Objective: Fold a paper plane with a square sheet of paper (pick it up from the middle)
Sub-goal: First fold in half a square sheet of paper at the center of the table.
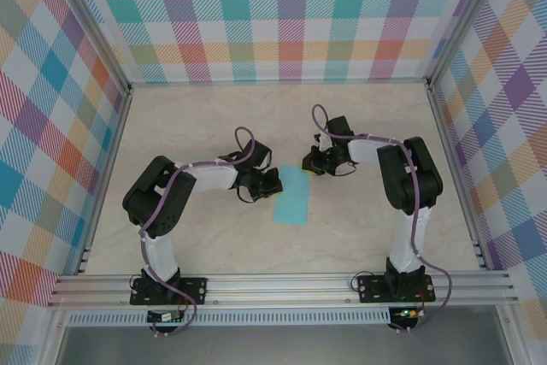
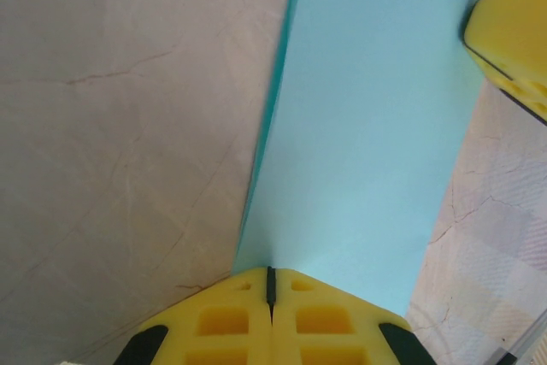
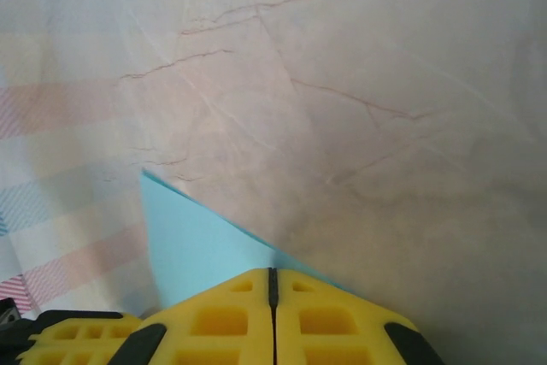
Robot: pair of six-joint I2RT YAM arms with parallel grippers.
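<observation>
Around the upper part and both sides of the top view stand checked walls [image 1: 291, 14] in pastel colours. They close in a pale marbled table [image 1: 197, 117] that takes up the middle of the frame. Along the bottom runs a metal rail [image 1: 282, 284] carrying the two bases. From the lower left the left arm [image 1: 171, 203] bends up and then right toward the centre. From the lower right the right arm [image 1: 410, 181] rises and bends left, so both wrists meet just above the frame's middle.

Between them lies the sheet of paper [image 1: 292, 198], light teal, a long narrow rectangle slanting from the centre down and slightly left. In the left wrist view the sheet [image 2: 367, 126] runs from bottom centre to upper right, with a darker teal edge along its left side. In the right wrist view a pointed corner of it [image 3: 184, 245] shows at lower left.

The left gripper [image 1: 272, 184] sits at the sheet's upper left edge. At the bottom of its own wrist view, the left gripper [image 2: 271, 284] has its yellow pads pressed together, tips covering the sheet's near edge. The right gripper [image 1: 308, 167] is at the sheet's top end. Its own view shows the right gripper [image 3: 272, 284] likewise closed, tips over the paper's edge. One of its yellow fingers [image 2: 513, 40] meets the sheet's far right corner in the left wrist view. Whether either tip presses the paper down, I cannot tell.
</observation>
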